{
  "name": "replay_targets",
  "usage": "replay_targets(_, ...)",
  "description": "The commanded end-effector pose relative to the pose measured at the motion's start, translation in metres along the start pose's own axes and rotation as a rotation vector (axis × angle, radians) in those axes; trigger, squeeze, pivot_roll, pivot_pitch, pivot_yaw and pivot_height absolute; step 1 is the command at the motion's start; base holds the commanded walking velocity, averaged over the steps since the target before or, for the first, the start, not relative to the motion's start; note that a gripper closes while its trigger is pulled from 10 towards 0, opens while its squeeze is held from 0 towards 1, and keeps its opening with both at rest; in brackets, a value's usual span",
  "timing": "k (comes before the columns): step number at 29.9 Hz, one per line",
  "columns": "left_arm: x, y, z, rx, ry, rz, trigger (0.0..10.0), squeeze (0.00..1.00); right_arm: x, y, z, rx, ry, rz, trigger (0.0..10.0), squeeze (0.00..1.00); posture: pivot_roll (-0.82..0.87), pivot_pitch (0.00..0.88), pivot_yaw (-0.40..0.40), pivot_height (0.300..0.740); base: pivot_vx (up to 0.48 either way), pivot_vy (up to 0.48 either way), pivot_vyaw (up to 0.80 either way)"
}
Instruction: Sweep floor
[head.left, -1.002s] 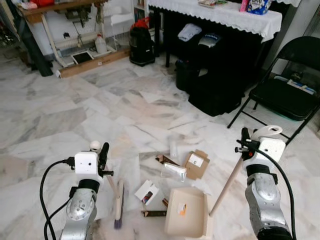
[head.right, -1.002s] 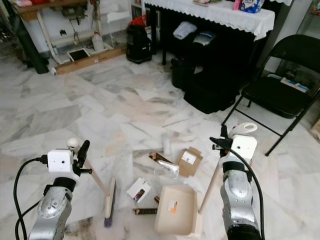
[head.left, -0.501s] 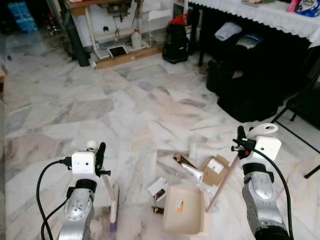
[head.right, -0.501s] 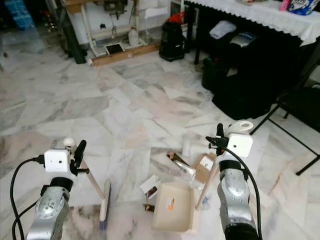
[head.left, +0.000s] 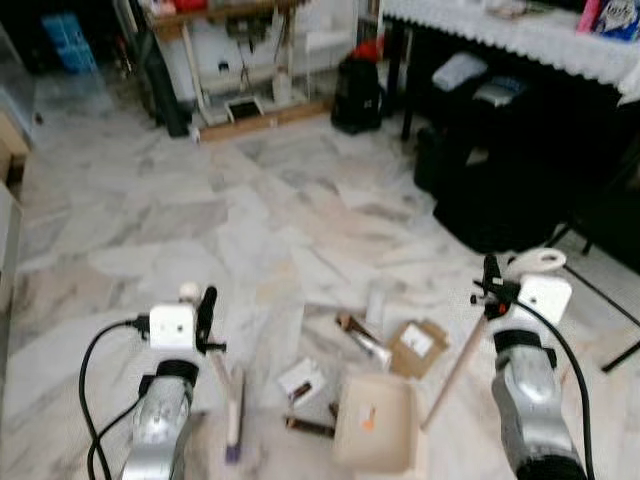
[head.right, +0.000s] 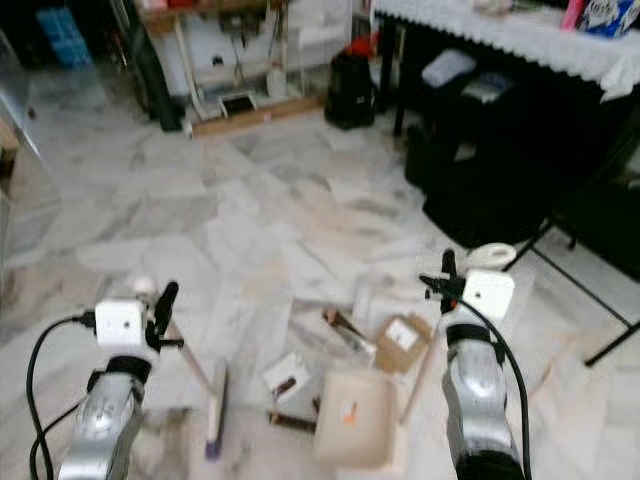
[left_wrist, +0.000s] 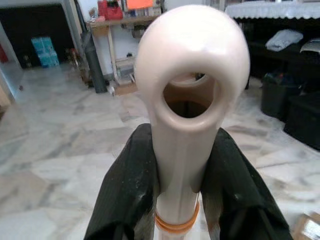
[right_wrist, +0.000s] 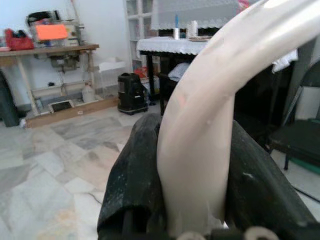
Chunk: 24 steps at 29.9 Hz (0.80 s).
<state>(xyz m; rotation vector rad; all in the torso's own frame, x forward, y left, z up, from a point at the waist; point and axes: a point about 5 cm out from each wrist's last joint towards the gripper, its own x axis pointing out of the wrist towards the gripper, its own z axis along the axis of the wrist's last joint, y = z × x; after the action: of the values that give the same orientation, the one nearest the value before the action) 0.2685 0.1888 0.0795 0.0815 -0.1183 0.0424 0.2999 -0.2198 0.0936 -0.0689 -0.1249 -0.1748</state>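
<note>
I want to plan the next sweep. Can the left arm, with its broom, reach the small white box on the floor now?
Probably yes. The left gripper holds the broom, whose head rests on the floor just left of the white box. Bare floor lies between them, so a short push toward the dustpan looks possible.

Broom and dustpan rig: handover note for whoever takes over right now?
Left hand: shut on the broom handle; broom head rests on the floor.
Right hand: shut on the dustpan handle; dustpan sits on the marble floor between the arms.
Litter lies just ahead of the pan: flat brown cardboard, a small white box, a foil wrapper, a dark stick.
Done: both tools are gripped; no litter lies in the pan yet.
Left: sweep the litter in. The head views are blurred.
</note>
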Motion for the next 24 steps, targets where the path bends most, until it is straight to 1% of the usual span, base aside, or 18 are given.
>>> replay_targets(1,0.0043,0.0041,0.0097,0.023,-0.045,0.007,10.0,0.0,0.0051,0.0047,0.011,0.007,-0.053,0.014,10.0,0.0,0.02,0.013,0.028,0.74,0.0,-0.262,0.0)
replay_targets(16,0.0047,0.0055,0.0103,0.027,-0.047,0.008,10.0,0.0,0.005,0.0066,0.0104,0.014,-0.049,0.025,10.0,0.0,0.02,0.013,0.03,0.74,0.0,-0.267,0.0)
replay_targets(19,0.0051,0.0055,0.0105,0.029,-0.047,0.004,10.0,0.0,0.0051,0.0091,0.0107,0.005,-0.051,0.039,10.0,0.0,0.02,0.005,0.032,0.74,0.0,-0.266,0.0)
replay_targets(23,0.0056,0.0061,0.0111,0.033,-0.049,-0.002,10.0,0.0,0.006,0.0121,0.0119,0.012,-0.056,0.047,10.0,0.0,0.02,0.0,0.034,0.74,0.0,-0.266,0.6)
replay_targets(24,0.0058,0.0064,0.0111,0.034,-0.049,-0.003,10.0,0.0,0.0061,0.0123,0.0118,0.019,-0.058,0.046,10.0,0.0,0.02,0.0,0.033,0.74,0.0,-0.27,0.0)
